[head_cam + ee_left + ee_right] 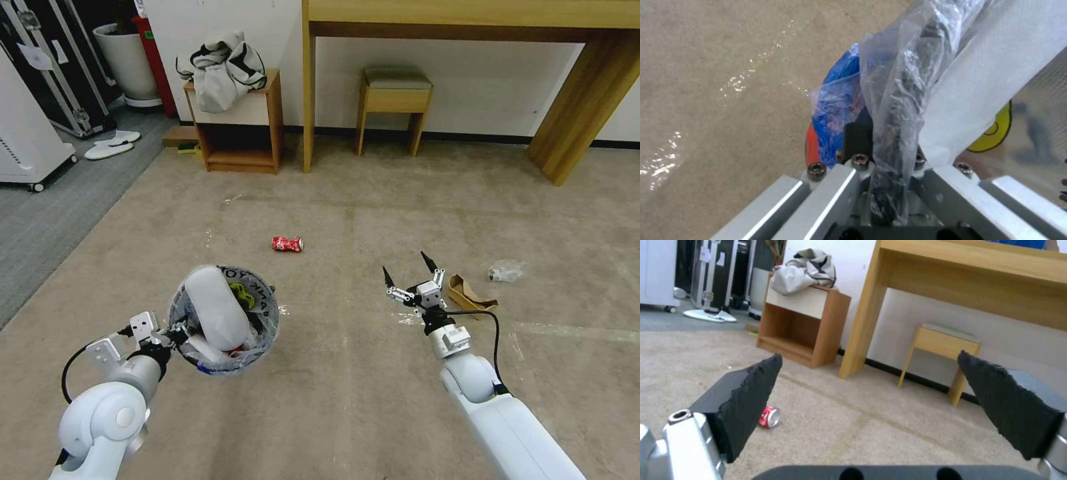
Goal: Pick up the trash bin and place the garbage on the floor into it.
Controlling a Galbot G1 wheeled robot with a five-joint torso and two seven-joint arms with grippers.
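Left tool clamped on the near rim of the bin, bag liner pinched between the jaws, bin held clear of the carpet at the robot's left. Inside already: a white slipper standing tall above the rim, plus smaller bits beneath. Right tool empty, fingers wide apart, raised over the carpet just beside the cardboard scrap. Still on the floor: red can ahead between the two arms, scrap close to the right tool, clear plastic wad just beyond the scrap.

Risks, as judged from here: bin gripped by one edge only, so likely to tilt or swing with any quick arm motion; slipper poking out, liable to tip over the rim or block the next drop. Grip partly on slick plastic, so slipping possible. Can round, apt to roll away if nudged. Wad light and see-through, easy to pinch badly or miss.
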